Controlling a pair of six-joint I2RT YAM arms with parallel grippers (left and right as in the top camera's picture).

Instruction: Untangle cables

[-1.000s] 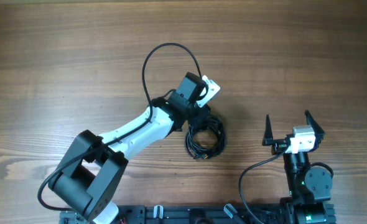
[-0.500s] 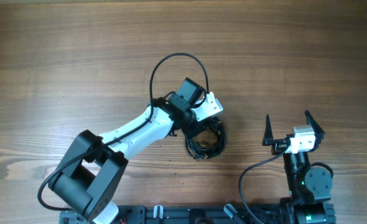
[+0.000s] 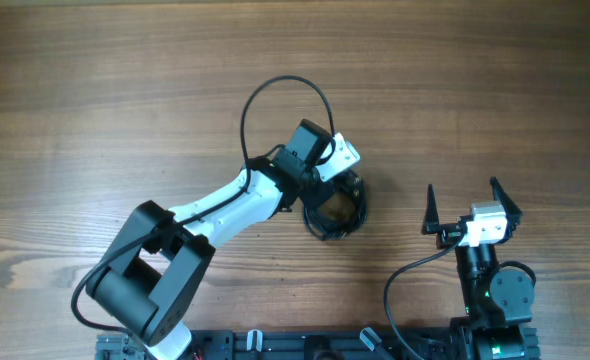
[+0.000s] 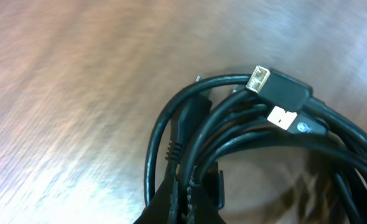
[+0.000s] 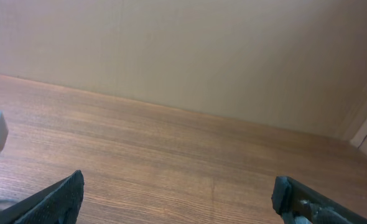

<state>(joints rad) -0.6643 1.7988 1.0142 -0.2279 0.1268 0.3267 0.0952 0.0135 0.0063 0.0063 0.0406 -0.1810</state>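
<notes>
Cables (image 3: 337, 208): one tangled bundle of thin black cords on the wooden tabletop (image 3: 95, 100), about mid-width, closer to the robot's side than to the far side. The left arm (image 3: 225, 205) reaches diagonally from its base to the bundle. Left end effector (image 4: 183, 208): over the bundle's upper-left edge, clamped tight. Black strands run in between its fingers at the bottom of the left wrist view, so it is pinching the cables.

Same view, close up: several cords overlap in loops, one with a ribbed strain relief (image 4: 171, 149). A USB plug (image 4: 259, 77) with a pale metal tip lies on top of the loops, tip toward the picture's left. Just below it is a second black plug body with a white patch (image 4: 282, 116) and a small round emblem (image 4: 303, 127). Both are too blurred to read, and no brand or text is legible anywhere.

A black wire loop (image 3: 285, 85) arcs from the left arm's forearm round to its wrist, on the far side of the bundle.

Right end effector (image 3: 462, 188): fingers spread wide with nothing between them, to the right of the bundle and well apart from it. The right wrist view has black fingers at the bottom corners with bare wood between them. A plain beige wall (image 5: 183, 50) stands beyond the tabletop.
</notes>
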